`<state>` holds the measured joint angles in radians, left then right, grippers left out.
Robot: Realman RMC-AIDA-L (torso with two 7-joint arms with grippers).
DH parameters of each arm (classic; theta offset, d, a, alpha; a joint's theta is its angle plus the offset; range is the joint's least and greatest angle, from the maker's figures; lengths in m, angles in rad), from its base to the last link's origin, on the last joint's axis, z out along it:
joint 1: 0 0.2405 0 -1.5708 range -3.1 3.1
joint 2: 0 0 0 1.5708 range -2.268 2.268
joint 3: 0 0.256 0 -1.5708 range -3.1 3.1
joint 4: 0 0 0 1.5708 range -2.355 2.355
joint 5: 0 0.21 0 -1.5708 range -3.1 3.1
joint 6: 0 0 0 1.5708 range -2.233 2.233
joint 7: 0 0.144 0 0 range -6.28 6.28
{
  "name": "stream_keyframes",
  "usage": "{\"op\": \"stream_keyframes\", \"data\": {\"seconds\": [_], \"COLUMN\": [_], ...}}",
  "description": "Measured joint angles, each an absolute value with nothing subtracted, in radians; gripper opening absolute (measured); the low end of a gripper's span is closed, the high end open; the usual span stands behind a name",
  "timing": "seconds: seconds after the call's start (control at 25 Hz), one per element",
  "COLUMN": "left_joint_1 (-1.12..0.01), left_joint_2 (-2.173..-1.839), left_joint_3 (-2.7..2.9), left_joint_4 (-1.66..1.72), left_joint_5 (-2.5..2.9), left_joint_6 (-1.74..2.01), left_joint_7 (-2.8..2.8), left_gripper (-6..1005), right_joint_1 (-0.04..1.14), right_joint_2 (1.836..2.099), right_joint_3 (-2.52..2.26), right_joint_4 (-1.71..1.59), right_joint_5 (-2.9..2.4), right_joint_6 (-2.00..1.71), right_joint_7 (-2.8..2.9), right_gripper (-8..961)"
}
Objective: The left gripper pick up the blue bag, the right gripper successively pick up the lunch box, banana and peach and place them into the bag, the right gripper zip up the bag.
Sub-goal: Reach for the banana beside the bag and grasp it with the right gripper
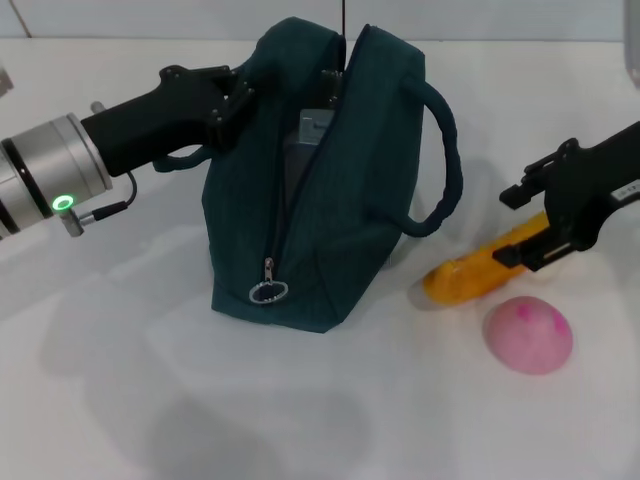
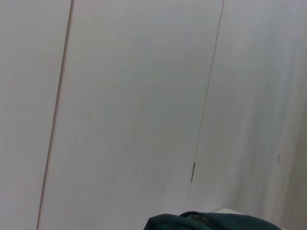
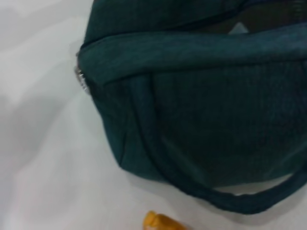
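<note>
Bag (image 1: 330,200) unzipped, lunch box (image 1: 312,135) inside; left tool (image 1: 238,95) grips its edge.

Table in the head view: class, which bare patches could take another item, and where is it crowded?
Free: the table near the robot, in front of the bag, and the stretch under the left gripper. Crowded: right of the bag, where its handle, the banana, the peach and the right gripper bunch together.

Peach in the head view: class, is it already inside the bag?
No, the peach lies on the table beside the banana, outside the bag.
</note>
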<state>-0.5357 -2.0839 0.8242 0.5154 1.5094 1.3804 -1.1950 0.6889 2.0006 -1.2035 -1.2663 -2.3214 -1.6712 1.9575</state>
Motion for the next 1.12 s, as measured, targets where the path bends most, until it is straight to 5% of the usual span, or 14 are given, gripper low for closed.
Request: {"op": "stream_keyframes", "data": {"seconds": [0.64, 1.12], "left_joint_1": [-0.527, -0.535], "left_joint_2": [-2.085, -2.085], "left_joint_3": [0.825, 0.825], "left_joint_4": [0.514, 0.514], "left_joint_5": [1.511, 1.513], "left_joint_6": [1.370, 1.368], "left_joint_7": [-1.200, -1.201], "left_gripper": [38, 39], "right_joint_1": [0.679, 0.776], "right_joint_2": [2.020, 2.024], "right_joint_3": [-1.368, -1.455], "right_joint_4": [-1.212, -1.009], "right_joint_5": [-2.297, -2.257], "right_joint_6": [-1.556, -1.445], "right_joint_7": [1.825, 1.789], "right_gripper": [640, 613]}}
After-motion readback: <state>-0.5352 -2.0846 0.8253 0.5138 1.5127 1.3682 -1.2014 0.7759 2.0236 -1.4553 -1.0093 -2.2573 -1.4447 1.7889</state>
